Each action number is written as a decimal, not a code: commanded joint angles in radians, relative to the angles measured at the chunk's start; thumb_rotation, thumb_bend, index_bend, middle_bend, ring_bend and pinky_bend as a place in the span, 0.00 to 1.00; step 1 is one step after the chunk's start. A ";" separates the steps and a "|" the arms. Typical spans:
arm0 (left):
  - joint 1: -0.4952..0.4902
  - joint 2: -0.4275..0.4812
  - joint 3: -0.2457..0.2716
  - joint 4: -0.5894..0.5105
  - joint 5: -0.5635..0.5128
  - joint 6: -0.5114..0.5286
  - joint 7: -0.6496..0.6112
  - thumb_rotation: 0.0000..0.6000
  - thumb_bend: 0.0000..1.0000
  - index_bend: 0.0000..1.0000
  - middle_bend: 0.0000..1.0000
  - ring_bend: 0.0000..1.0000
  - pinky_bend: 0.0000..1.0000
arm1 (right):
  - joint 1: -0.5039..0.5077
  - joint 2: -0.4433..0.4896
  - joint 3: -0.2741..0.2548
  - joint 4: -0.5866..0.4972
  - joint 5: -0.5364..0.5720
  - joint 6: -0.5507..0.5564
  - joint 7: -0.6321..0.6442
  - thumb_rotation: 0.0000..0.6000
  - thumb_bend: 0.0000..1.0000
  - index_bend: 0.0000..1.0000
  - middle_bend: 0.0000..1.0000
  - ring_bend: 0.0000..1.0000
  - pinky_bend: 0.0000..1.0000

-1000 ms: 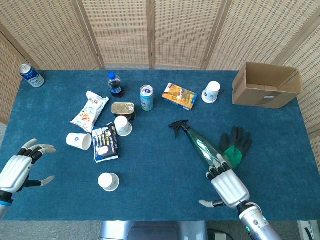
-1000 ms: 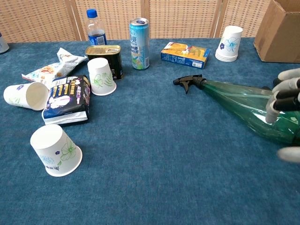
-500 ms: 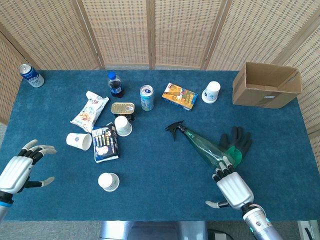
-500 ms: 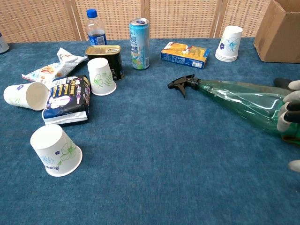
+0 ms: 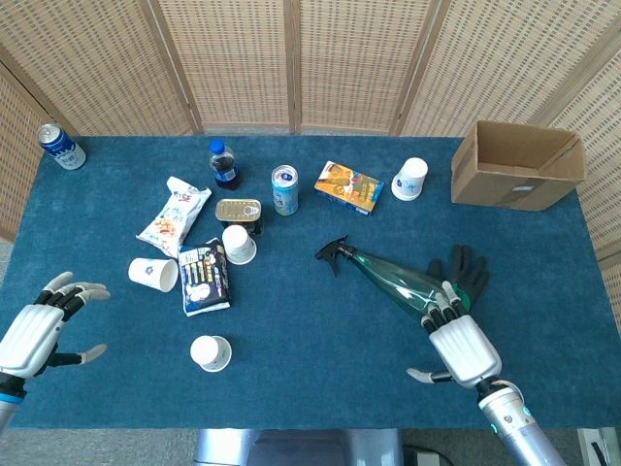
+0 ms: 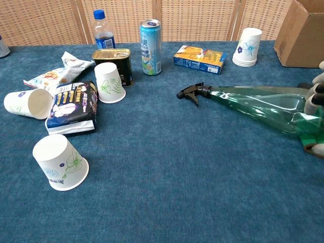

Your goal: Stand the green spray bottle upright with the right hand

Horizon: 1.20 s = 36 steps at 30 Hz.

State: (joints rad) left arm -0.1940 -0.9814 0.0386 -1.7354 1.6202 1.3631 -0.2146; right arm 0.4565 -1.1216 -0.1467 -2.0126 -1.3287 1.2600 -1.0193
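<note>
The green spray bottle point(image 5: 388, 275) point(image 6: 258, 109) lies on its side on the blue table, its black nozzle pointing left and its base to the right. My right hand point(image 5: 461, 345) is at the base. Its fingertips point(image 5: 441, 306) touch the bottle's wide end, and the thumb is spread away toward the near side. In the chest view only its fingers point(image 6: 316, 93) show, at the right edge. It grips nothing. My left hand point(image 5: 39, 325) hovers open at the near left corner, far from the bottle.
A black and green glove point(image 5: 466, 272) lies under the bottle's base. A cardboard box point(image 5: 519, 165) stands at the far right. Paper cups point(image 6: 61, 162), snack packs point(image 6: 73, 106), a tin point(image 6: 114, 61), a can point(image 6: 150, 45) and a drink bottle point(image 6: 104, 33) crowd the left half.
The right hand has moved right with its fingertips on the bottle's base. The bottle has swung round, its nozzle shifting left and its body lying more across the table. The left hand is still.
</note>
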 commanded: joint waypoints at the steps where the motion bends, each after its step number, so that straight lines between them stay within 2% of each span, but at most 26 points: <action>1: 0.003 0.000 0.000 0.002 -0.003 0.004 -0.004 0.99 0.18 0.26 0.27 0.22 0.06 | -0.003 0.011 0.013 -0.011 0.007 -0.002 0.018 0.00 0.07 0.27 0.24 0.12 0.05; 5: 0.005 0.000 -0.001 0.008 -0.010 0.006 -0.009 0.99 0.18 0.26 0.27 0.22 0.06 | -0.018 0.040 0.007 -0.079 -0.035 0.015 0.051 0.00 0.07 0.27 0.24 0.12 0.05; 9: 0.001 -0.007 0.000 0.014 -0.005 0.001 -0.015 0.99 0.18 0.26 0.27 0.22 0.06 | -0.018 0.075 0.021 -0.172 -0.065 0.007 0.152 0.00 0.08 0.26 0.23 0.12 0.05; 14: -0.001 -0.010 0.000 0.022 0.003 0.006 -0.026 1.00 0.18 0.26 0.27 0.22 0.06 | 0.025 0.088 0.098 -0.205 -0.035 -0.019 0.198 0.00 0.09 0.25 0.22 0.12 0.05; 18: 0.006 -0.004 -0.003 0.031 0.006 0.025 -0.037 0.99 0.18 0.26 0.27 0.22 0.06 | 0.076 0.037 0.172 -0.191 0.081 -0.054 0.183 0.00 0.11 0.21 0.21 0.12 0.05; 21: 0.014 0.002 0.000 0.038 0.015 0.044 -0.048 0.99 0.18 0.26 0.27 0.22 0.07 | 0.125 -0.024 0.226 -0.162 0.196 -0.074 0.141 0.00 0.13 0.18 0.20 0.11 0.05; 22: 0.023 0.008 0.002 0.042 0.018 0.059 -0.051 0.99 0.18 0.26 0.27 0.22 0.07 | 0.160 -0.069 0.259 -0.132 0.263 -0.086 0.114 0.00 0.13 0.16 0.20 0.11 0.05; 24: 0.028 0.010 0.004 0.046 0.024 0.069 -0.056 0.99 0.18 0.26 0.27 0.22 0.07 | 0.192 -0.113 0.285 -0.108 0.333 -0.082 0.074 0.00 0.14 0.13 0.19 0.10 0.05; 26: 0.031 0.010 0.005 0.052 0.026 0.075 -0.062 0.99 0.18 0.26 0.27 0.22 0.07 | 0.222 -0.158 0.306 -0.087 0.397 -0.069 0.032 0.02 0.14 0.09 0.18 0.09 0.05; 30: 0.033 0.008 0.006 0.065 0.025 0.076 -0.076 0.99 0.18 0.26 0.27 0.22 0.07 | 0.282 -0.242 0.334 -0.023 0.482 -0.051 -0.035 0.14 0.16 0.01 0.15 0.06 0.05; 33: 0.034 0.006 0.007 0.077 0.021 0.076 -0.086 0.99 0.18 0.26 0.27 0.22 0.07 | 0.319 -0.293 0.351 0.022 0.530 -0.031 -0.066 0.22 0.18 0.00 0.13 0.03 0.05; 36: 0.034 0.004 0.006 0.087 0.017 0.074 -0.094 0.99 0.18 0.26 0.27 0.22 0.07 | 0.349 -0.327 0.362 0.067 0.568 -0.008 -0.099 0.24 0.18 0.00 0.08 0.00 0.04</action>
State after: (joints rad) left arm -0.1597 -0.9765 0.0449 -1.6502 1.6383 1.4379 -0.3069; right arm 0.7894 -1.4280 0.2025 -1.9678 -0.7806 1.2361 -1.0977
